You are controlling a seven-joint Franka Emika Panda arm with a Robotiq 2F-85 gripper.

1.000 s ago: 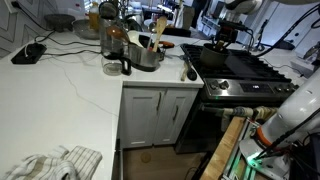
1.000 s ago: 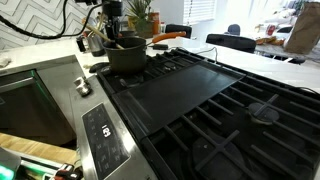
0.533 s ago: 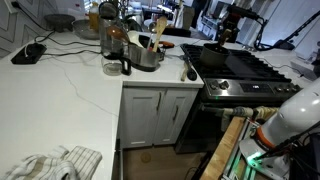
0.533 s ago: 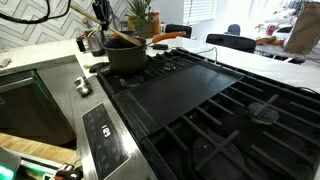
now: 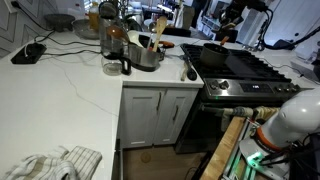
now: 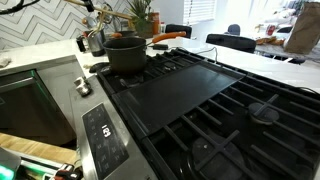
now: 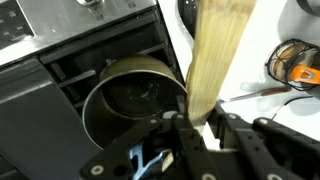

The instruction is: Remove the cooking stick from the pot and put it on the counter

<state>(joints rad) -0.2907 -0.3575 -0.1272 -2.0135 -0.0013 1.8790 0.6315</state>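
In the wrist view my gripper (image 7: 196, 122) is shut on the cooking stick (image 7: 218, 50), a pale tan flat stick that runs up from between the fingers. The small dark pot (image 7: 128, 100) sits below and beside the jaws on the black stove, and the stick is clear of it. In an exterior view the gripper (image 5: 227, 22) hangs above the pot (image 5: 212, 53). The pot (image 6: 125, 52) also shows in an exterior view where the gripper is almost out of frame at the top. The white counter (image 5: 70, 75) lies beside the stove and shows in the wrist view (image 7: 290, 25).
A dark-headed spoon (image 5: 190, 68) lies on the counter edge by the stove (image 5: 245, 68). A shiny steel pot (image 5: 147, 56) with upright wooden utensils (image 5: 158, 30) and a glass jug (image 5: 114, 55) stand further along. A cloth (image 5: 55, 163) lies at the near corner.
My gripper has risen from the pot, lifting the cooking stick up and out of it. The pot has stayed in place.
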